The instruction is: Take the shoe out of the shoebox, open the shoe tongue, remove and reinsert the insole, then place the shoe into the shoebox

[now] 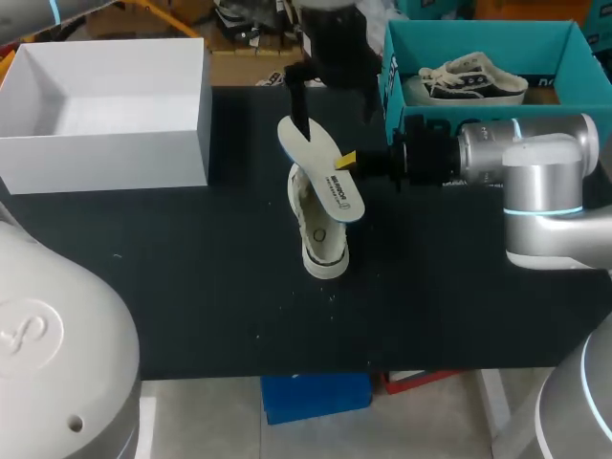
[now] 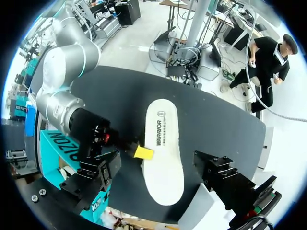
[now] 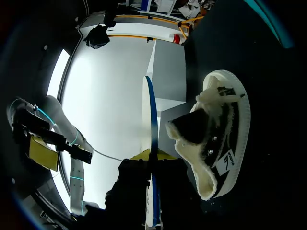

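Above the shoe point(image 1: 320, 239), my right gripper point(image 1: 346, 161) pinches the removed insole point(image 1: 323, 170), left gripper point(image 2: 158, 177) wide; reinsertion next needs toe-first aim

Insole point(image 1: 323, 170): white top face with a line of dark print, blue rim and blue underside edge.
Shoe point(image 1: 320, 234): cream-white with scattered dark markings on the upper and a pale sole. The right wrist view shows black at the opening and a fuzzy cream lining.
Table point(image 1: 191, 287): flat black.
Box point(image 1: 105, 143): plain white.
Shoebox point(image 1: 478, 38): teal, with black lettering outside.
Second shoe point(image 1: 473, 78) inside it: white with black trim.
Right gripper point(image 1: 345, 160): yellow tips on black fingers.
Right arm point(image 1: 545, 182): silver with a pale blue ring.
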